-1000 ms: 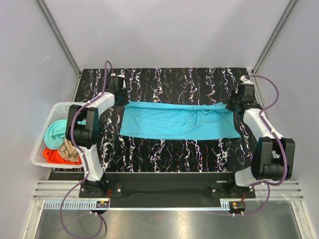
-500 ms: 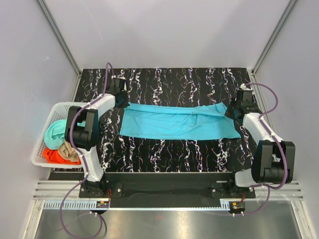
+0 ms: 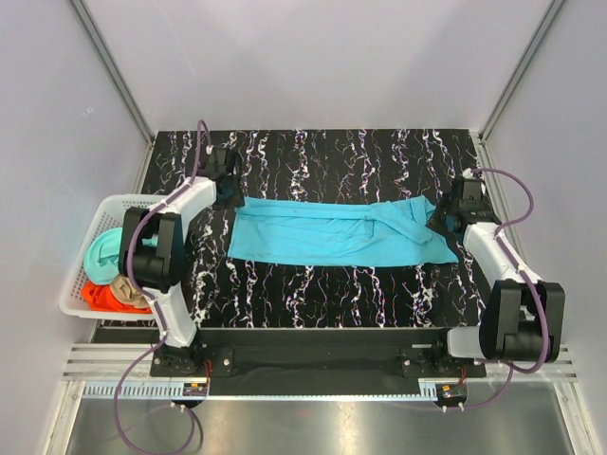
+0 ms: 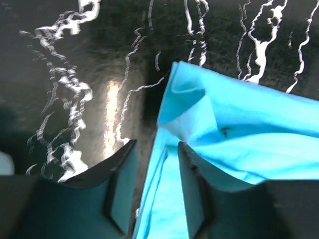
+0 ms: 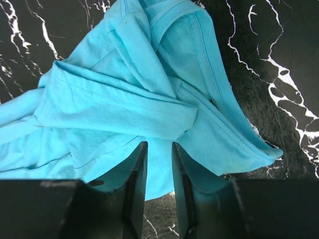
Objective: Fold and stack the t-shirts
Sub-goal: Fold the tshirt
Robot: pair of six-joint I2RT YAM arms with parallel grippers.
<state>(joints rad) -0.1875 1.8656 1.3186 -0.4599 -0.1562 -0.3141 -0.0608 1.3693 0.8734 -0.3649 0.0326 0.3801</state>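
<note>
Across the middle of the bench [image 3: 313,303] the cyan t-shirt [image 3: 332,232] lies spread, its long axis running from the left edge towards the right edge. Each end lies at its own arm. The left hand [image 4: 155,149] is opening at the left end's far corner, and the right hand [image 5: 158,149] is open narrowly over the bunched right end, so a fold likely needs both together.
</note>
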